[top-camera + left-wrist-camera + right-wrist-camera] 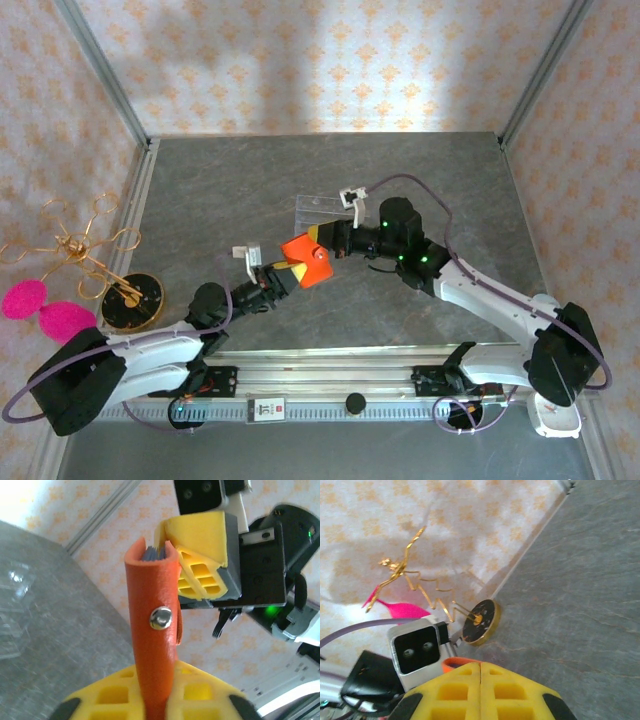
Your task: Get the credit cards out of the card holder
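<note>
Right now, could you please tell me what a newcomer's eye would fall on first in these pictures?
The orange-red card holder, held above the middle of the table: the left gripper fingers clamp one end while the right gripper meets the opposite edge. Next, the gold wire stand at the table's left edge, beside pink shapes.

Nothing is legible: the label (267, 408) on the rail (400, 407) behind the left gripper (286, 267) is too blurred.
</note>
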Controlling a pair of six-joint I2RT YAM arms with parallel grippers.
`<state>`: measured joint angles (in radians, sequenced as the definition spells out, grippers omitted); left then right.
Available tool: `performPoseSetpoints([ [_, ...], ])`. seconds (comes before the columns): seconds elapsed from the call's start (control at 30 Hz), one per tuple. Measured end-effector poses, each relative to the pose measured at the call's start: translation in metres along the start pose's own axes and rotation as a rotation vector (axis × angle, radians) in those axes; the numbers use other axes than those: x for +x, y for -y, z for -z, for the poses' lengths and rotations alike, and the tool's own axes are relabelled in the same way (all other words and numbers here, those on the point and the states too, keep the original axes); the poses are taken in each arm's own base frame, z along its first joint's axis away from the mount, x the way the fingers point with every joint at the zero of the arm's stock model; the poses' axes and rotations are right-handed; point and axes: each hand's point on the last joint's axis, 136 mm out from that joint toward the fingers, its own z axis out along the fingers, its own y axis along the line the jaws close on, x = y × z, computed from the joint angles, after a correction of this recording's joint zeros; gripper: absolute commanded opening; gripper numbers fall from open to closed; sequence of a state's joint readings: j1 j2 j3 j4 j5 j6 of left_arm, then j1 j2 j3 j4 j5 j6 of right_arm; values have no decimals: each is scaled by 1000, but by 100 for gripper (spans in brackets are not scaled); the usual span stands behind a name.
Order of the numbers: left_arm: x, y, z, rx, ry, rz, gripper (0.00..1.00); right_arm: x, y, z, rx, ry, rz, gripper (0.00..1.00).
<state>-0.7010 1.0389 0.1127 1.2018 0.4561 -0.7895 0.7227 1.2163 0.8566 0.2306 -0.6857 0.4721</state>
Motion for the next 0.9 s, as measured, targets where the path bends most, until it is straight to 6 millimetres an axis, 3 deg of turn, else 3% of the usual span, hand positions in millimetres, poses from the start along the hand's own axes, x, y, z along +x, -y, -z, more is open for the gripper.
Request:
performPoseSetpoints([
  [0.07,2,-5,-4,-28,-9,17,0,-2,11,0,57,21,-6,36],
  [0.1,4,-6,-6,-37,-17,23,0,-2,17,1,95,31,-8,42],
  [0.23,10,-13,-22,-124,-53,52,0,-5,50,16,279,90,-13,54],
  [0.47,17,-30,-40,-284,-84,73,0,-1,76,48,467,169,3,62],
  [0.6,19,-44,-43,-380,-98,70,0,14,78,47,517,140,37,63],
  [0.77,15,-43,-47,-405,-96,65,0,23,80,43,539,107,71,63],
  [0.9,16,-43,-47,-412,-100,65,0,31,93,39,582,77,82,63],
])
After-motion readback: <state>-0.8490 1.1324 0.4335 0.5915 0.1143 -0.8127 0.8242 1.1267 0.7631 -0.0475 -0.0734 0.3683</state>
